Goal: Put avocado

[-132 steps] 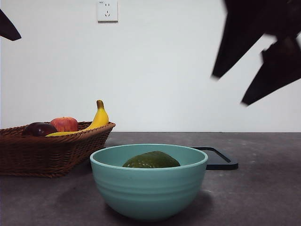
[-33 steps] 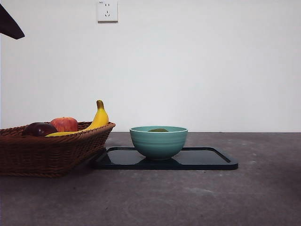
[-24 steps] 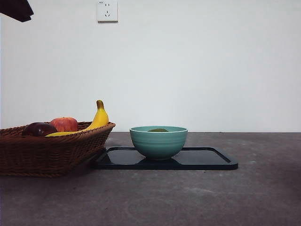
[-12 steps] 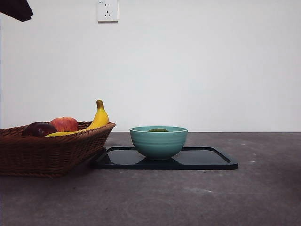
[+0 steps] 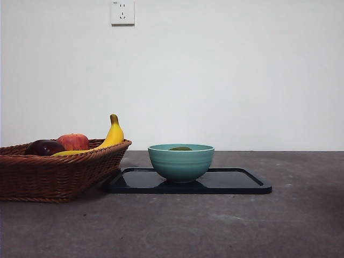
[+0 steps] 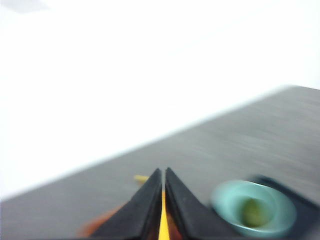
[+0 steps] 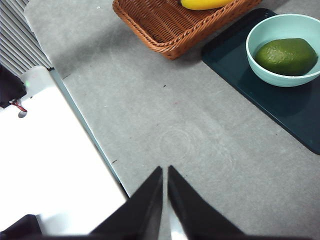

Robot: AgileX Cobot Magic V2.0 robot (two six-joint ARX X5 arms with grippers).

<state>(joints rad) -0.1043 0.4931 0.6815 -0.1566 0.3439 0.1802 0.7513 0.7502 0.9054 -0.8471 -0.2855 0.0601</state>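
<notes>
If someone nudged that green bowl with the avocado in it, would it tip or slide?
Probably slide, not tip: the bowl looks wide and low on the glossy dark tray. The avocado is rounded, so it might rock inside, though the bowl's walls should keep it in.

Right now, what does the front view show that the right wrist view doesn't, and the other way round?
Only the front view shows the apple, the dark purple fruit beside it in the basket, and the wall socket. Only the right wrist view shows the right gripper, jaws shut, raised over bare table and holding nothing, plus most of the avocado. Both show the teal bowl on the dark tray, the basket and the banana.
</notes>
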